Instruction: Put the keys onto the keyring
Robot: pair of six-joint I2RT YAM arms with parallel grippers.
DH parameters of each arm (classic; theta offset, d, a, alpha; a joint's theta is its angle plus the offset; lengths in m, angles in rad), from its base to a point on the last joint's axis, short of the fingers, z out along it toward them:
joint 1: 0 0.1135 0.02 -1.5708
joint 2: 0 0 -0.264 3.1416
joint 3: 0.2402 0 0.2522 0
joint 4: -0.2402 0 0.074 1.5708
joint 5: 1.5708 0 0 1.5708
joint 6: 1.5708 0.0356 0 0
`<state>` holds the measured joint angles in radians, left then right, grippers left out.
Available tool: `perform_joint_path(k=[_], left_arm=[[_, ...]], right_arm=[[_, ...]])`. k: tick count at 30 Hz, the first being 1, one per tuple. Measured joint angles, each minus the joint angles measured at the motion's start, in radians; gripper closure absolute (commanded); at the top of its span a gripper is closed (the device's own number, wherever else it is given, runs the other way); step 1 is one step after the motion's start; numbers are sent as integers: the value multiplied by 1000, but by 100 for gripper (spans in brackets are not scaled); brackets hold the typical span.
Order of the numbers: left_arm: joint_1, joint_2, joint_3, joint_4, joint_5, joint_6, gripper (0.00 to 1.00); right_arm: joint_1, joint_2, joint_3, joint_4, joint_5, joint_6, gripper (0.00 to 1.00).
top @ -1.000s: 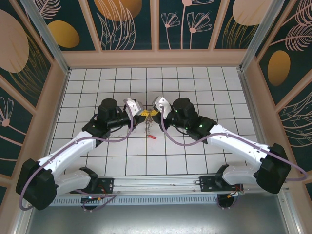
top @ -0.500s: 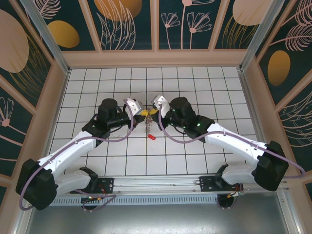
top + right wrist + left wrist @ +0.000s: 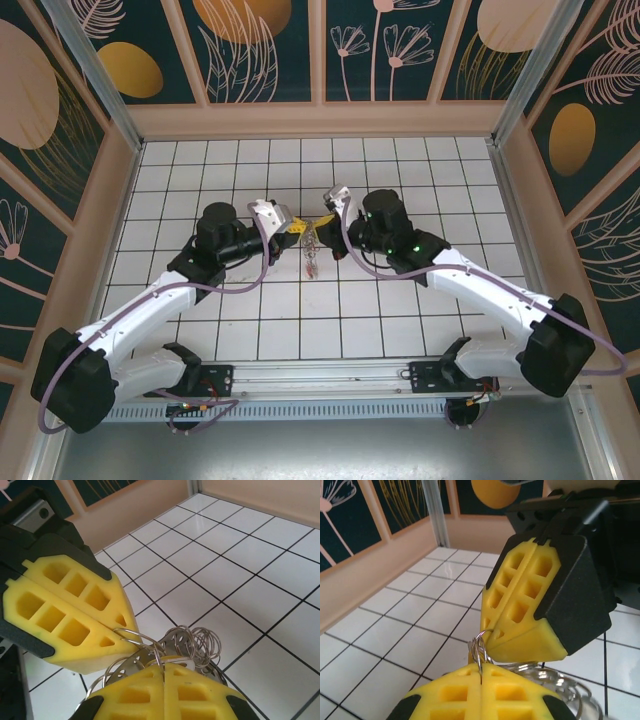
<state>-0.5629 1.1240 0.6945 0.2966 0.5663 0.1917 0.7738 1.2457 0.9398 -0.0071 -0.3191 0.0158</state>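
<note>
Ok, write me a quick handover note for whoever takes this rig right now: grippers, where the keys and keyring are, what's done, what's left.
Left gripper: shut, pinching a thin silvery loop of the keyring.
Right gripper: shut on the same keyring, tip to tip with the left.
Keys: hanging below the two grippers, over the middle of the tiled table.
Done: keyring picked up and held between both arms.
Left: I cannot tell whether every key is threaded. Check that, finish threading, then set it down.
</note>
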Motion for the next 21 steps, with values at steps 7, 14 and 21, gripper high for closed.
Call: perform_joint_path(k=[7,14,21], left_arm=[[-4,0,-26,104,63,-35,100],[-6,3,-36,159,97,-52,100],[-6,13,-50,212,129,-78,100]], right_arm=[[-47,-34,-10,-12,-111,15,78],[-62,-66,-9,-90,-166,-63,65],[-72,-143,-3,-173,-140,-218,61]])
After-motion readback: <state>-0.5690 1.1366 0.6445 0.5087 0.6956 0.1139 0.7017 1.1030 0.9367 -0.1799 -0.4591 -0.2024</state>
